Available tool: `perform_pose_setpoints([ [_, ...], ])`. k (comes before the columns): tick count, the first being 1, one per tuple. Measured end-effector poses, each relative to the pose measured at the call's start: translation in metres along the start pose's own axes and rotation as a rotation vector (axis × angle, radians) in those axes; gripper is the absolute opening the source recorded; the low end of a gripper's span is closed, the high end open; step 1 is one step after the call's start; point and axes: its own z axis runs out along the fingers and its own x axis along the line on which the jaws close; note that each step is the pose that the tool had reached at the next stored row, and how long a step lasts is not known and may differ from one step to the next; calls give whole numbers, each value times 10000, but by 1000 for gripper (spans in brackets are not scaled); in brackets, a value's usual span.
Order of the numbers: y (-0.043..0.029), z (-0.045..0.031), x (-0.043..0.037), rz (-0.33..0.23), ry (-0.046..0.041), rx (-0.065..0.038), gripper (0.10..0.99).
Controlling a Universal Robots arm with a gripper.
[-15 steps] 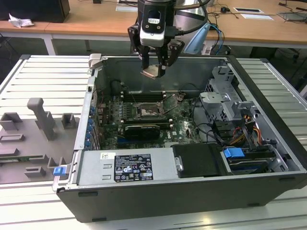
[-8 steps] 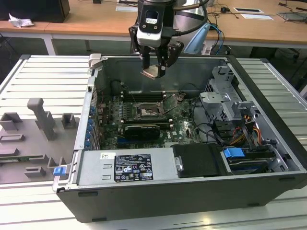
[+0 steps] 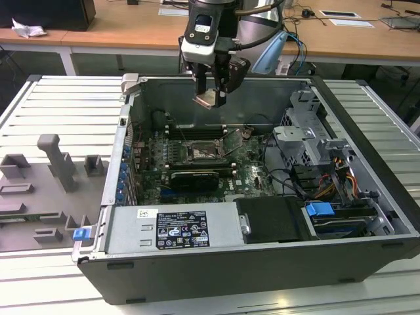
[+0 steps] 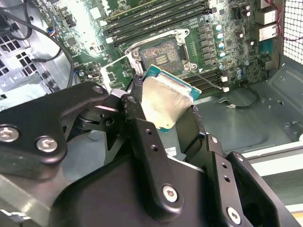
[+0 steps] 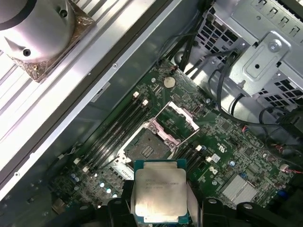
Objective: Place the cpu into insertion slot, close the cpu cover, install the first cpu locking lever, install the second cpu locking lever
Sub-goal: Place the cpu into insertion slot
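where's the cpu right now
In the exterior view the cpu is gripped in the hand at top centre, in the air above the insertion slot.

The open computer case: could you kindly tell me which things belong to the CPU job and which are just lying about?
Job in hand:
cpu, clamped in the gripper
insertion slot, empty
cpu cover, open

Lying about:
memory slots
power supply
drive cage
grey fixture blocks

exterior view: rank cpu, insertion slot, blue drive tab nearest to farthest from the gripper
1. cpu: held in the gripper.
2. insertion slot: below it, on the board.
3. blue drive tab: far off at the exterior view's right.
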Motion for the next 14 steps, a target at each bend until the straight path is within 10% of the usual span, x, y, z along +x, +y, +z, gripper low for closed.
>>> perform_pose_setpoints([
  [14, -3, 58, 0, 2201, -156, -7, 525],
])
